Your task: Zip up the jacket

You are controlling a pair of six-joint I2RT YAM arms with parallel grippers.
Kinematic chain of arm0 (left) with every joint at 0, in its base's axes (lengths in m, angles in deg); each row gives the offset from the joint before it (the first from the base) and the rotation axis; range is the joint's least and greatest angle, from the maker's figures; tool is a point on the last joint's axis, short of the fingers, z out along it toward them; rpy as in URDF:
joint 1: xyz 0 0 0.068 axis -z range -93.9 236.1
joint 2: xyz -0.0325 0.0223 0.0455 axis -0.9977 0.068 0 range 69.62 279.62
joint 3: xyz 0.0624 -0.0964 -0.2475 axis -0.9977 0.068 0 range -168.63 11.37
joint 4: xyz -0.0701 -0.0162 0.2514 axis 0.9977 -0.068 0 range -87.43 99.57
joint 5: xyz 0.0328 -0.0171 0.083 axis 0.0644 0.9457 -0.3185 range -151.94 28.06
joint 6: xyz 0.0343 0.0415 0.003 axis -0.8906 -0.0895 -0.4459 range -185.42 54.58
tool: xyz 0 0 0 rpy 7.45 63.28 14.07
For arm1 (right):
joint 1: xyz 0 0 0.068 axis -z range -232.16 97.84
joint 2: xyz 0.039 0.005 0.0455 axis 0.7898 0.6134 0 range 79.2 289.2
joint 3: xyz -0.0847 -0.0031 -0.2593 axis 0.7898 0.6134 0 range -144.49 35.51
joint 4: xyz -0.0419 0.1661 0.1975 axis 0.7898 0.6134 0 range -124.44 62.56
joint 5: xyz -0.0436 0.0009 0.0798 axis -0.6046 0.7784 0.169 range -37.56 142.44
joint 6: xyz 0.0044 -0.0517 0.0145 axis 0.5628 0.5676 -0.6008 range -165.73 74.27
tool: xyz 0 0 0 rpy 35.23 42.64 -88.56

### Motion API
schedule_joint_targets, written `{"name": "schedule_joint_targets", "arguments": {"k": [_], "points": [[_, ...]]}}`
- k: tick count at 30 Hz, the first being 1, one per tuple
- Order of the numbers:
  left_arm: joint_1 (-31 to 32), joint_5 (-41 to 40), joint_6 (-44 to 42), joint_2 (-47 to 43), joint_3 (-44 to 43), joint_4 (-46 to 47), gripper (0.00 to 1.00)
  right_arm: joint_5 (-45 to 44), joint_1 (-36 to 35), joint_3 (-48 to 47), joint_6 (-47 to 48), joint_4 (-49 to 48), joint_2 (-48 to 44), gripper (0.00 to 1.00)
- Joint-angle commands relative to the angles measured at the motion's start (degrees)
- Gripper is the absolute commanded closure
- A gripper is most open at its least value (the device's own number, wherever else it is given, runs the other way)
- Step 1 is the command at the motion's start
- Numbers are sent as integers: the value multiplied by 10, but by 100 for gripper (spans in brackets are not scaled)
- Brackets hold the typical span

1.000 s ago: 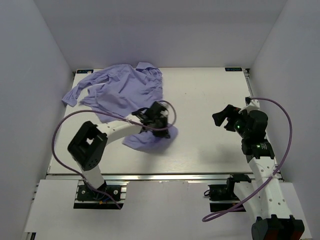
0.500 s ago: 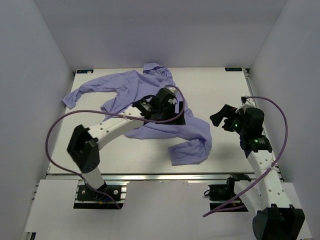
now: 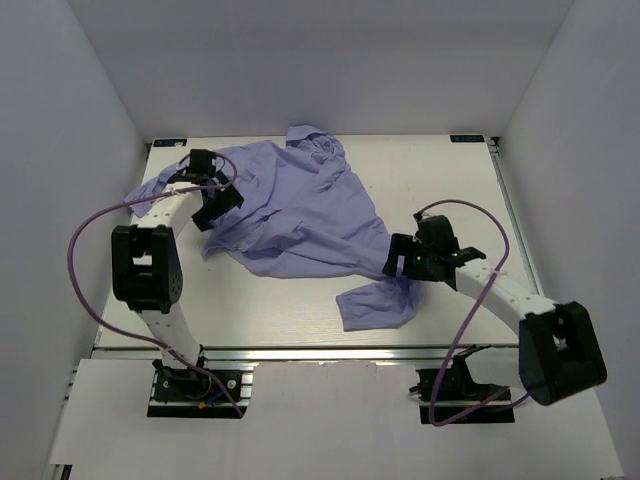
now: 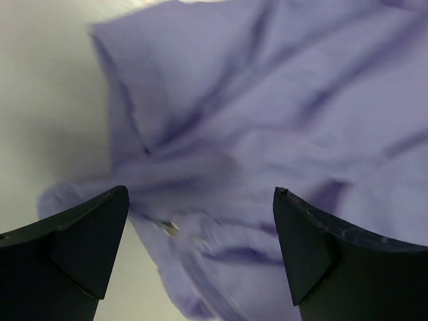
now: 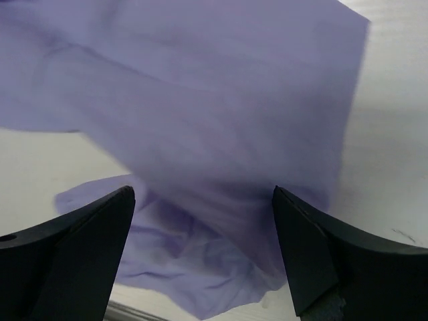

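Lavender jacket (image 3: 300,215) beneath both, left gripper (image 3: 214,205) wide, right gripper (image 3: 396,264) wide at its edge

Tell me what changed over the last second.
The left gripper dragged the jacket rightward, spreading it, let go and swung to its far-left part, jaws open. The right gripper reached in to the jacket's right edge, open too. The sleeve by the table's left edge stayed put.
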Motion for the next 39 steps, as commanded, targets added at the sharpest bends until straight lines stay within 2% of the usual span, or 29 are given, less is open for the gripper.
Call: {"name": "schedule_joint_targets", "arguments": {"k": [1,4,5,7,8,10,11,12,13,16,17,19,20,21,23,25,26,27,29,33,34,35,37,39], "points": [[-24,32,1,53,-19,5,2,-92,1,-36,-23,29,44,12],[-24,53,-10,93,-33,0,2,-124,1,-57,-19,42,86,38],[-23,53,-9,95,-28,3,10,-136,1,-63,-19,43,97,64],[-24,66,-7,94,13,25,25,-150,2,-78,-22,49,124,83],[-23,67,-4,93,39,26,49,-162,2,-99,-23,62,135,93],[-23,102,5,81,69,25,70,-178,7,-122,-19,71,164,95],[-23,118,7,72,89,32,86,-200,11,-149,-19,74,175,96],[-22,137,10,61,135,42,94,-211,18,-165,-18,86,202,96],[-18,169,12,49,160,46,100,-217,35,-184,-13,94,217,98],[26,179,26,-18,255,35,100,-243,89,-272,-3,122,287,98],[47,169,32,-60,276,29,100,-243,103,-297,-1,136,304,97],[119,148,59,-101,309,-4,80,-230,128,-358,19,150,337,89],[143,140,69,-140,314,-23,63,-224,131,-370,52,150,341,70],[171,135,76,-157,314,-33,25,-216,131,-386,73,149,341,54],[177,114,84,-186,296,-68,3,-174,130,-387,104,147,327,34],[177,82,90,-215,261,-99,2,-149,129,-365,109,141,283,26],[177,75,88,-219,215,-110,2,-113,130,-353,112,127,263,14],[177,46,83,-223,190,-125,2,-90,129,-343,119,121,227,11],[177,32,73,-219,126,-128,2,-44,115,-317,118,129,192,11],[177,-13,36,-166,37,-78,2,-77,12,-250,91,131,89,11],[176,-40,34,-121,16,-76,2,-71,-34,-236,76,125,77,11],[176,-59,28,-94,-10,-87,2,-55,-49,-215,66,120,58,11],[174,-99,30,-35,-100,-116,2,-11,-86,-198,22,113,42,11],[167,-108,20,53,-196,-151,2,-10,-120,-178,7,95,23,11]]}}
